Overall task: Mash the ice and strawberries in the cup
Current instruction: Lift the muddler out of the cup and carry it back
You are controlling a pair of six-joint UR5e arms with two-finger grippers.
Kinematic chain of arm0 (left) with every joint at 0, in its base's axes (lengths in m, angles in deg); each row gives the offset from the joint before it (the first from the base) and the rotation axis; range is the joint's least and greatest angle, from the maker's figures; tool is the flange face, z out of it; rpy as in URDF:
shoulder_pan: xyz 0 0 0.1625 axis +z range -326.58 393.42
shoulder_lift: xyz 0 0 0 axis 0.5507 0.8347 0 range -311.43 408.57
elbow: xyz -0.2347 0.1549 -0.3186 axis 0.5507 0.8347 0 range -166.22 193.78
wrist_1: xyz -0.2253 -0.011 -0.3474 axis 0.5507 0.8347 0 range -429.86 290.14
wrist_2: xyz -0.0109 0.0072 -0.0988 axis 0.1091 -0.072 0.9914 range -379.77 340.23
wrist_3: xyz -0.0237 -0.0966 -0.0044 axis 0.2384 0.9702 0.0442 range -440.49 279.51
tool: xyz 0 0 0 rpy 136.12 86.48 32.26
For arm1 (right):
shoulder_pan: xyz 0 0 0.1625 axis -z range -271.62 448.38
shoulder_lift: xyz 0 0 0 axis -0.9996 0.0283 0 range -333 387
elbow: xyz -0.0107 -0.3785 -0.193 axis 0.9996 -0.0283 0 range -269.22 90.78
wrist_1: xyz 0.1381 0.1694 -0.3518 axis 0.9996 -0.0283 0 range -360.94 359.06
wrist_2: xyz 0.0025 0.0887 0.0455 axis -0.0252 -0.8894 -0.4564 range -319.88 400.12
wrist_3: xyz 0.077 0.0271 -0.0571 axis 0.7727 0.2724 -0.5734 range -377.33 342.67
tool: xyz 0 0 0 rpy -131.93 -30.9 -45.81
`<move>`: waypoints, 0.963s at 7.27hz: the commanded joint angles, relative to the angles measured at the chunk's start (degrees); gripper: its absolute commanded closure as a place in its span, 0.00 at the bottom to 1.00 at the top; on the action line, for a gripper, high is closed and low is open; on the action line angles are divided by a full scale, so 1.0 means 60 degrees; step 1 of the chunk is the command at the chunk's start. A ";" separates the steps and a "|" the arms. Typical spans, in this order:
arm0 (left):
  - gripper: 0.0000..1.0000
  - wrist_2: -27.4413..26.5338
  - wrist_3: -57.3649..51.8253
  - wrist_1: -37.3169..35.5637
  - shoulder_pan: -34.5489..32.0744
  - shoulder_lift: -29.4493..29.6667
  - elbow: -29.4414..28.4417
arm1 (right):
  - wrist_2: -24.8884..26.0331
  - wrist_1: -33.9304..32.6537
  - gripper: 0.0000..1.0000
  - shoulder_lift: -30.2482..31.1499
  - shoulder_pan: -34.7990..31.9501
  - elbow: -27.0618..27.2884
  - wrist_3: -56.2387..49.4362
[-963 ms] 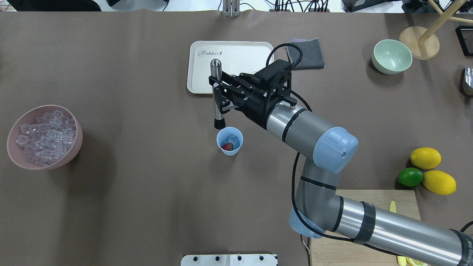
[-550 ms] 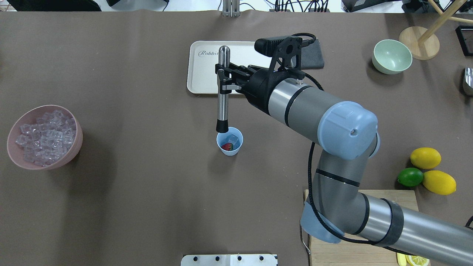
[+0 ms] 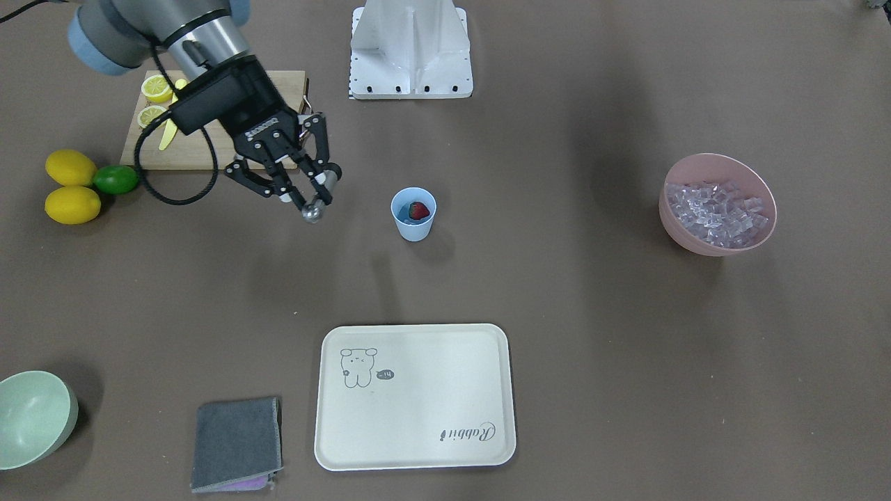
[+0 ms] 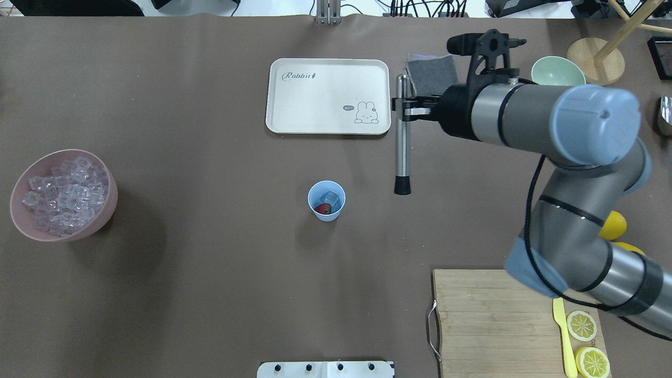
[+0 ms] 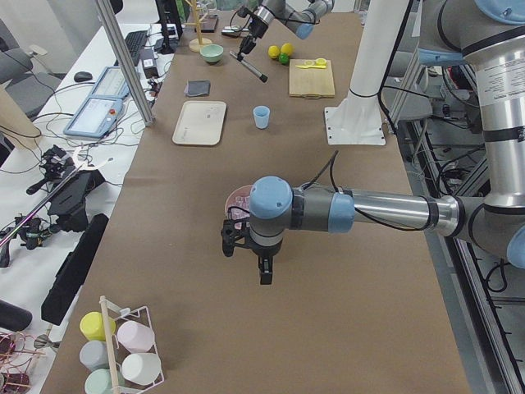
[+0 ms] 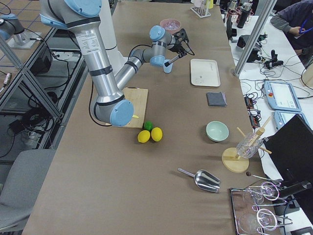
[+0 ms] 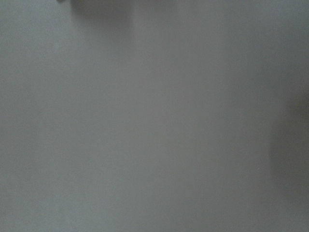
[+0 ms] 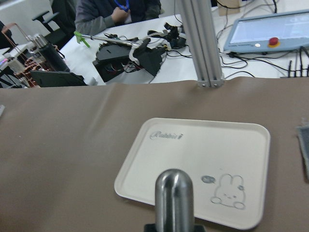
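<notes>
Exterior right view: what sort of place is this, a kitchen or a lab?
Most likely a robotics lab: an industrial arm works at a paper-covered table, a teach pendant lies on the side bench, and an operator sits nearby.

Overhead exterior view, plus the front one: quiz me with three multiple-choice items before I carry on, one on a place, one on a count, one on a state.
1. Where is the black tip of the steel muddler relative to the light-blue plastic cup?
A. Inside it
B. Off to one side, outside it
C. Resting on its rim

2. How many whole yellow lemons lie by the green lime?
A. One
B. Four
C. Two

3. The jaws of the right gripper are:
A. Shut on the muddler
B. Open and empty
C. Shut on the cup

Key: 1 B, the overhead view shows bare table between tip and cup. 2 C, the front view shows two. 3 A, the jaws clamp the muddler's shaft.
</notes>
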 commanded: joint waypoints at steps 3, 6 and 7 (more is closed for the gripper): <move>0.02 -0.0018 0.0456 0.0324 0.0717 0.0531 0.0051 | -0.3756 -0.2252 1.00 0.2167 -0.2293 0.0194 -0.0811; 0.02 -0.0018 0.0412 0.1038 0.0746 0.0386 0.0022 | -0.4605 -0.6094 1.00 0.1300 -0.2439 -0.0243 -0.2013; 0.02 -0.0018 0.0398 0.1071 0.0747 0.0327 0.0080 | -0.4636 -0.6614 1.00 0.0742 -0.2396 -0.1102 -0.2436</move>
